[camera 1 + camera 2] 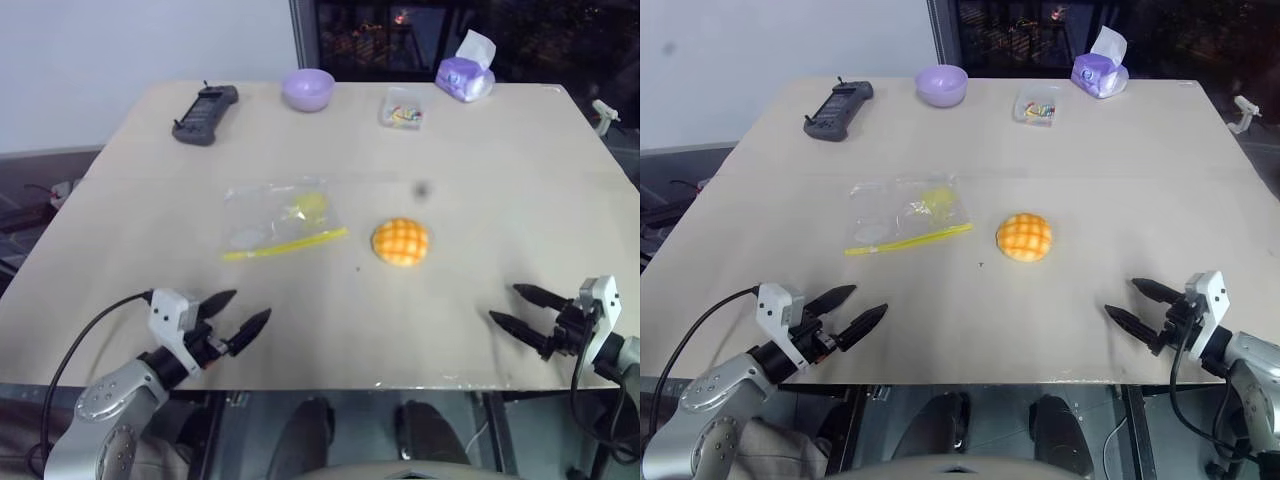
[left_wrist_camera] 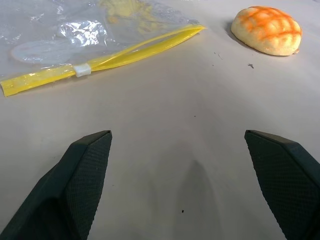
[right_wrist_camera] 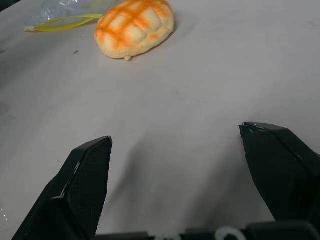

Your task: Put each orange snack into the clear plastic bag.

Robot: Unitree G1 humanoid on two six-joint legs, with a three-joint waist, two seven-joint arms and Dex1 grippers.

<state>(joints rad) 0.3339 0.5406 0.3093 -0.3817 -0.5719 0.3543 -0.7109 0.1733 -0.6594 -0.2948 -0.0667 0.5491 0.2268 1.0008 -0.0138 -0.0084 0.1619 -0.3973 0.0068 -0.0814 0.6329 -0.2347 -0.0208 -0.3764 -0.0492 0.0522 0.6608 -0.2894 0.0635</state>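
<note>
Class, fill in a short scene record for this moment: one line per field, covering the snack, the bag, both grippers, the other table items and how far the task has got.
Snack: orange bun on the table, outside the bag
Bag: clear plastic bag lying flat, to the robot's left of the bun, yellow seal strip on its near edge
Left gripper: open, empty, at near table edge
Right gripper: open, empty, at near table edge
Far side: black controller, purple bowl, small clear box, tissue pack
Task progress: bun not yet bagged
</note>
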